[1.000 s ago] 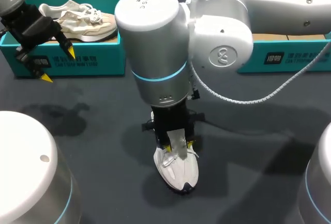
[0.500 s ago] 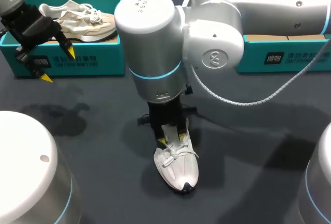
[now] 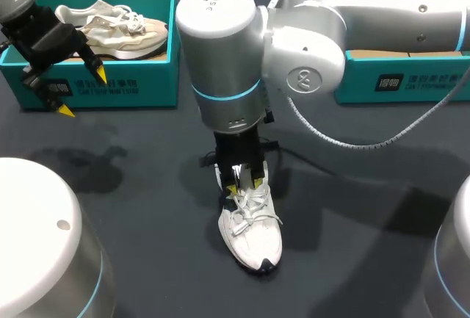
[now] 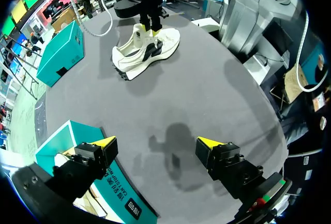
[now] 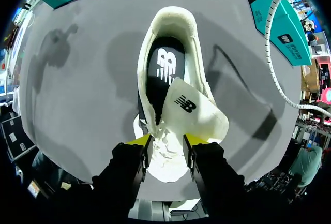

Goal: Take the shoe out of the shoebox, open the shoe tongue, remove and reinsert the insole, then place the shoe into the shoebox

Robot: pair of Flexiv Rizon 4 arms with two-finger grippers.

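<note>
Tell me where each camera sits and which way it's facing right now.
Head view: fixed above and behind, looking down on the table; both arms show, left fingers by the shoebox, right fingers on the shoe.
Left wrist view: at the shoebox's front, facing across the table toward the shoe; left fingers open.
Right wrist view: just above the shoe, looking down into its opening; right fingers closed on it.
Shared: head and left wrist views both show the shoe with the right fingers on it.

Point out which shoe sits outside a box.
The white shoe on the table, at the right gripper; the other shoe lies inside the teal shoebox.
</note>
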